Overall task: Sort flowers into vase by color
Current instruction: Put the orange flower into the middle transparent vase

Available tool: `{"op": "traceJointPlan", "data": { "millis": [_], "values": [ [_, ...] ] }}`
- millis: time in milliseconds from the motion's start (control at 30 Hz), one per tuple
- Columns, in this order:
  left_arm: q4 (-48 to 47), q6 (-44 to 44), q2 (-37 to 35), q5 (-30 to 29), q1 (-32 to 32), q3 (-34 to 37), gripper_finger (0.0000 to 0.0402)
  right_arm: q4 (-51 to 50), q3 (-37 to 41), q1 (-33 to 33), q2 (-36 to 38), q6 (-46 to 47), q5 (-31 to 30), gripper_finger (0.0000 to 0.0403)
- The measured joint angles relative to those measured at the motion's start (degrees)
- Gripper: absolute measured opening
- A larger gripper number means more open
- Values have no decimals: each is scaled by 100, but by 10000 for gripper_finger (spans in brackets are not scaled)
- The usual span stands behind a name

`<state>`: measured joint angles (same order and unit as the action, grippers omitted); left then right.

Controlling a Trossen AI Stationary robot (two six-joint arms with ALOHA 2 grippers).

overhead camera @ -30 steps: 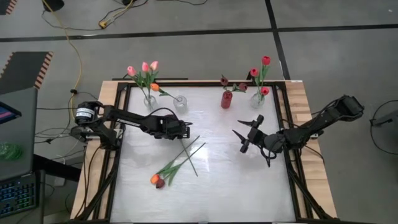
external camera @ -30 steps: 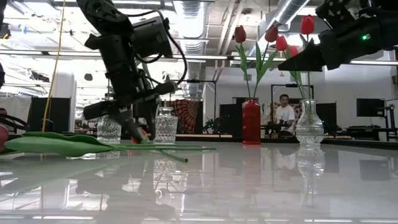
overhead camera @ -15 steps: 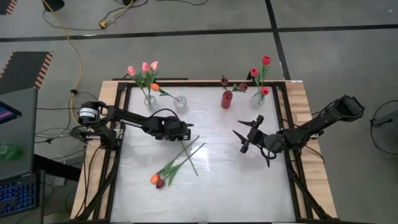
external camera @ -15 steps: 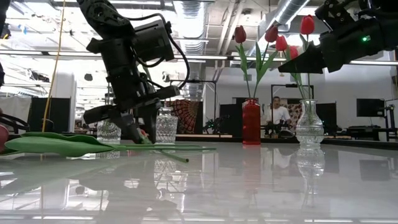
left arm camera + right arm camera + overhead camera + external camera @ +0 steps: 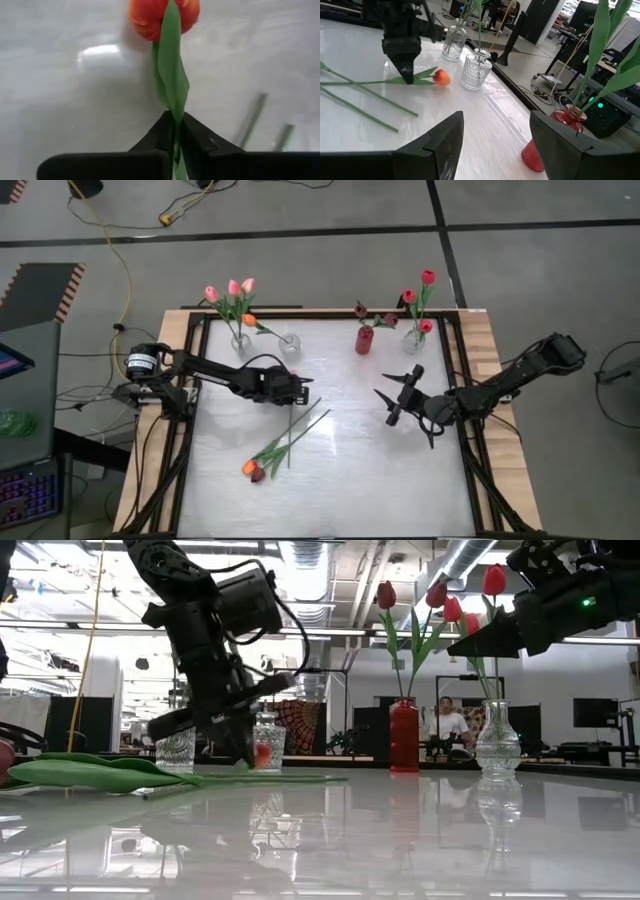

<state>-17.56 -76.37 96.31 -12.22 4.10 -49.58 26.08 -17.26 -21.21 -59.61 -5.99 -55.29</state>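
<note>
Clamping shut on the stem of an orange tulip [image 5: 163, 17] just below its head, the left gripper [image 5: 174, 131] stands low over the table [image 5: 380, 470], presumably for lifting toward the clear vase [image 5: 290, 343]. Right gripper [image 5: 393, 396] waits open mid-table.

Vases [image 5: 290, 343] crowd far edge; loose stems [image 5: 285, 439] left-centre; near right tabletop [image 5: 400, 480] free.
</note>
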Motion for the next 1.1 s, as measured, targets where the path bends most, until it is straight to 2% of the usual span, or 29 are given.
{"op": "traceJointPlan", "data": {
  "millis": [333,767,1100],
  "values": [
    [2013,1326,-111,-197,2,-4,2,5,0,0,0,4,-2,256],
    [4184,4280,-229,-1074,4,-13,2,1,0,0,0,2,-2,256],
    [4597,5947,-989,-1846,13,-15,2,-30,0,0,0,4,-4,256]
  ]
}}
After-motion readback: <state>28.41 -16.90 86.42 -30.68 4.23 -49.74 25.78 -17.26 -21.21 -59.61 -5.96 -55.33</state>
